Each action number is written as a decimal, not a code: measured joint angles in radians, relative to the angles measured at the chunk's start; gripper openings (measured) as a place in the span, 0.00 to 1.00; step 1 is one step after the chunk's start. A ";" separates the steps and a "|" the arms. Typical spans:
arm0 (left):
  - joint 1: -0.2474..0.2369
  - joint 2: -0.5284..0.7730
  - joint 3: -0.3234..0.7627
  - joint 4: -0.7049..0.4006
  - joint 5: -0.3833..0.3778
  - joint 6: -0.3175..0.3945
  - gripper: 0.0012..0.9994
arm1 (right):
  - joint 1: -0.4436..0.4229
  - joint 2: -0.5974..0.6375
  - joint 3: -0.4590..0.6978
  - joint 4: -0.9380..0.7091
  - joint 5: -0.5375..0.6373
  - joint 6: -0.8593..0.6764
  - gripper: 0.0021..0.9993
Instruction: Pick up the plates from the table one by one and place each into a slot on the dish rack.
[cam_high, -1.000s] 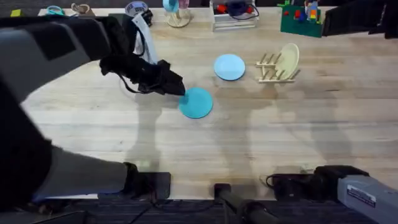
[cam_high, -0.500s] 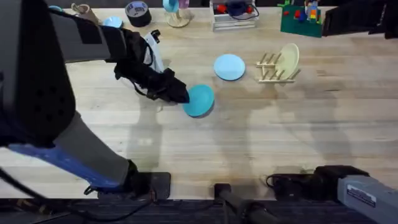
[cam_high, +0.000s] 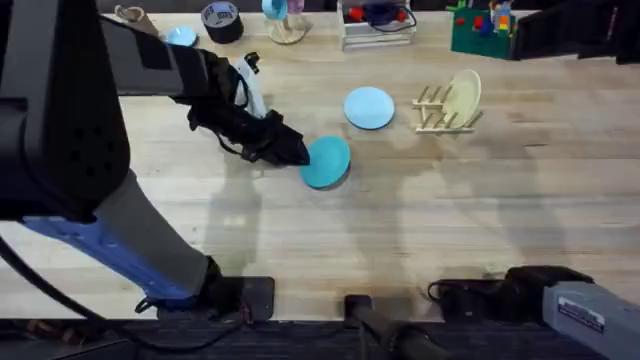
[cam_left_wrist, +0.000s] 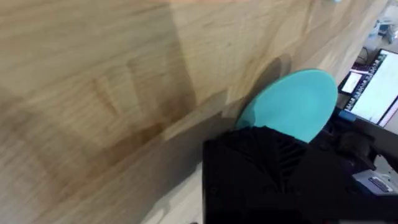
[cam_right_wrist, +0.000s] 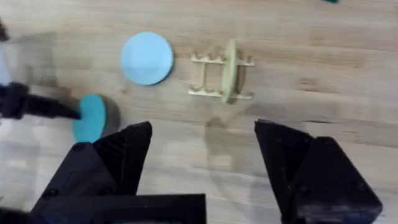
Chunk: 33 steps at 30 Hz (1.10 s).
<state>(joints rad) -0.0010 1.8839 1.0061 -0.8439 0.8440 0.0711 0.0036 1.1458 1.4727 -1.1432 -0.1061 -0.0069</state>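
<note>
My left gripper (cam_high: 296, 154) is shut on the near-left rim of the teal plate (cam_high: 327, 162), which hangs tilted just above the table (cam_high: 450, 220). In the left wrist view the teal plate (cam_left_wrist: 297, 102) sticks out past a black finger (cam_left_wrist: 261, 162). The pale sky blue plate (cam_high: 369, 108) lies flat to the left of the dish rack (cam_high: 436, 112). A cream plate (cam_high: 464, 97) stands in the rack. My right gripper (cam_right_wrist: 202, 155) hangs open high over the table, looking down on the pale blue plate (cam_right_wrist: 147, 58), the rack (cam_right_wrist: 210, 78) and the teal plate (cam_right_wrist: 90, 118).
Along the far edge stand a tape roll (cam_high: 220, 17), a small blue saucer (cam_high: 181, 36), a white wire rack (cam_high: 378, 25) and a green toy block set (cam_high: 485, 30). Bare wood stretches in front of the rack and to its right.
My left gripper has carried the teal plate a little to the right, toward the rack. The plate now tilts. The right arm has held still.
</note>
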 joint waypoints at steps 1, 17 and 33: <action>0.000 0.000 0.000 0.000 0.000 0.000 0.04 | 0.000 0.000 0.000 -0.003 -0.018 0.003 0.99; 0.000 0.000 0.000 0.000 0.000 0.000 0.04 | 0.085 0.067 -0.175 0.080 -0.144 0.227 0.99; 0.000 0.000 0.000 0.001 0.000 0.000 0.04 | 0.302 0.128 -0.396 0.345 -0.181 0.569 0.99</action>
<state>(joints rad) -0.0010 1.8839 1.0061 -0.8433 0.8436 0.0711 0.3053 1.2735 1.0771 -0.7980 -0.2867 0.5626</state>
